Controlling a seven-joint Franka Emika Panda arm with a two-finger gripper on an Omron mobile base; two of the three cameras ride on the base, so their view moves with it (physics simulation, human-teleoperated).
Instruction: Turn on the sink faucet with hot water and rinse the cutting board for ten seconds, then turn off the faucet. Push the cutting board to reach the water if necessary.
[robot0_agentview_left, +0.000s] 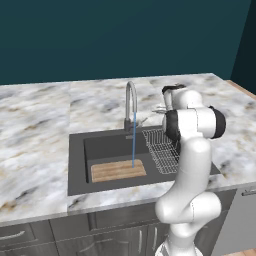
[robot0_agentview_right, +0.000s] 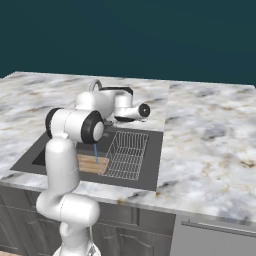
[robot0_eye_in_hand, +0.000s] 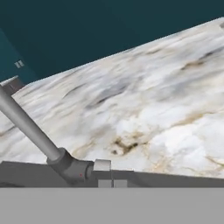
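Observation:
The sink faucet arches over the dark sink, and a thin blue stream of water runs from its spout. That stream lands on the right part of the wooden cutting board, which lies flat at the front of the basin. From the right base view, the water and the cutting board show just past my arm. My gripper is shut with nothing in it. It sits just right of the faucet base, close to the small side lever.
A wire dish rack fills the right side of the sink, under my arm. Marble counter surrounds the sink, with a dark teal wall behind. Cabinet fronts run below the counter edge.

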